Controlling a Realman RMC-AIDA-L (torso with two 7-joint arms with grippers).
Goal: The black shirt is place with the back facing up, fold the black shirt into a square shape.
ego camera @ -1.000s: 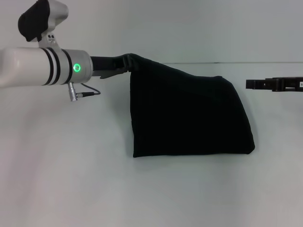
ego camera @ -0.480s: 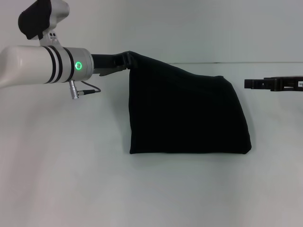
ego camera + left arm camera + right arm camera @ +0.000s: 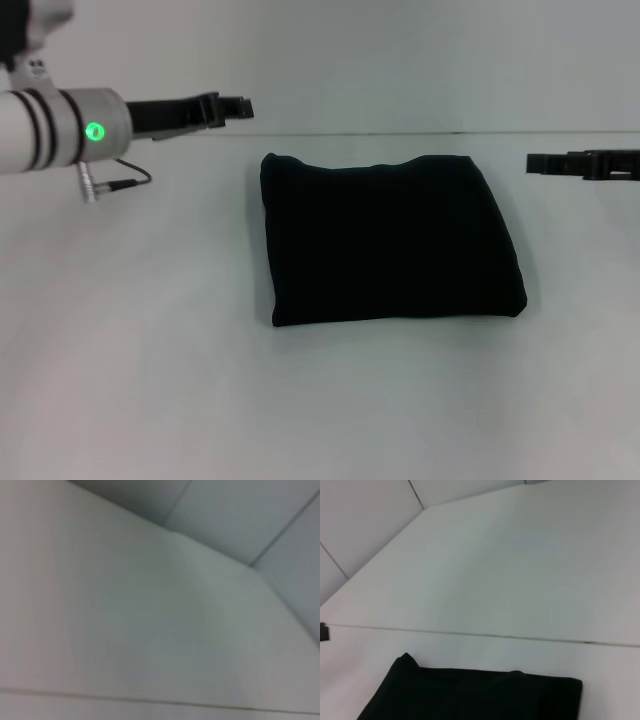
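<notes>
The black shirt point(image 3: 388, 240) lies folded mid-frame, apart from both grippers. The left gripper point(image 3: 240, 107), upper left, holds nothing, fingers nearly together. The right gripper point(image 3: 535, 163), right edge, holds nothing; I cannot tell its gap.

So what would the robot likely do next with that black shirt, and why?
Probably move both pincers in and grip the shirt's top edge at either side. The black shirt lies flat on the table as a roughly square folded bundle. The left pincer hangs off to its left holding nothing, and the right pincer is parked at its right.
</notes>
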